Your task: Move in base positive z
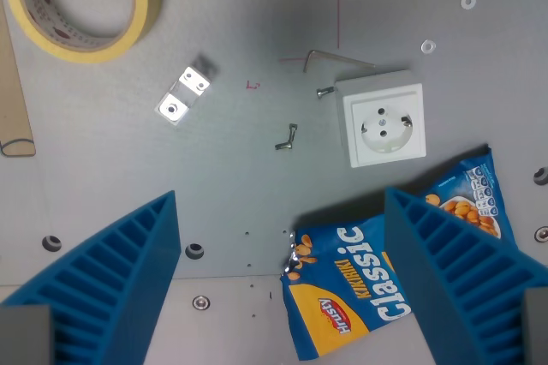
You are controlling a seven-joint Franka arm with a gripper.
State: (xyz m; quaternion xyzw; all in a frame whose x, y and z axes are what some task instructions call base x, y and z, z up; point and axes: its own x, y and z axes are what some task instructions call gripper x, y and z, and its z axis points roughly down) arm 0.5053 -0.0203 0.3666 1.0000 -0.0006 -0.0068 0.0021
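Gripper (pixel 282 279) is what this task moves: it is to rise along the base's upward axis, and nothing on the table needs grasping. We see its two blue ribbed fingers (pixel 111 288) spread wide apart at the bottom of the wrist view, one on the wrist view's left and one on the wrist view's right, holding nothing. The camera looks straight down the tool, so we judge the coming move as a pull directly away from the grey metal table (pixel 248 31), along the gripper's own long axis.

Largest below us is the blue and yellow "Classic" peanut bag (pixel 351 284), lying flat between the fingers and running under the right one; whether that finger touches it we cannot tell. Beyond the fingertips, toward the left, lies the yellow tape roll (pixel 81 1). Ahead of the right finger sits the white square wall socket (pixel 385 122), just beside the bag's far corner. Ahead of the left finger is the small shiny metal bracket (pixel 184 96). A thin bent hex key (pixel 334 56) lies beyond the socket. Smallest is the little loose screw (pixel 288 138), near the middle ahead of the open gap.
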